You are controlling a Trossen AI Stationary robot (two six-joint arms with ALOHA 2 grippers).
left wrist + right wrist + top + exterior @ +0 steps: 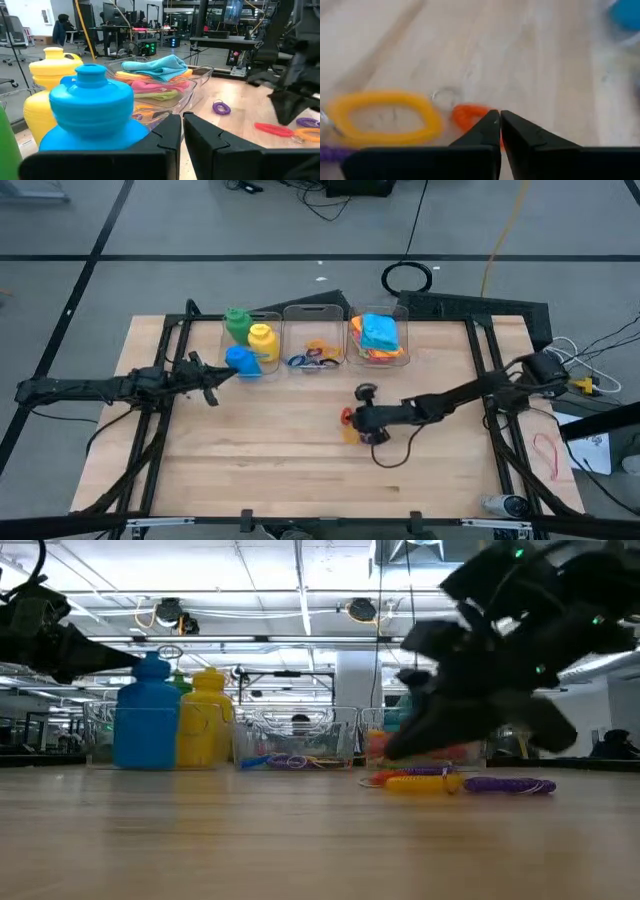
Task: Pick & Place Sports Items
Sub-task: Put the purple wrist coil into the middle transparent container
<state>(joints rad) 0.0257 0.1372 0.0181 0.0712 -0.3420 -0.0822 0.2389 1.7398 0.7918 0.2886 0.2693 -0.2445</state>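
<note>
Orange coil ring (467, 115) lies on the bare wood just beyond the right gripper (499, 120), whose jaws are pressed together, so they should part before descending squarely over it, while the left gripper (181, 127), also closed, waits beside the blue bottle (92, 107).

3 bottles (250, 343), 3 clear bins (314, 314), 2 grippers (347, 418).

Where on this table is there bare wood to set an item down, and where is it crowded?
Bare wood lies along the near edge of the table, and at centre between left pincer and right pincer. Crowded: the back row of clear bins, and the loose rings by the right pincer.
</note>
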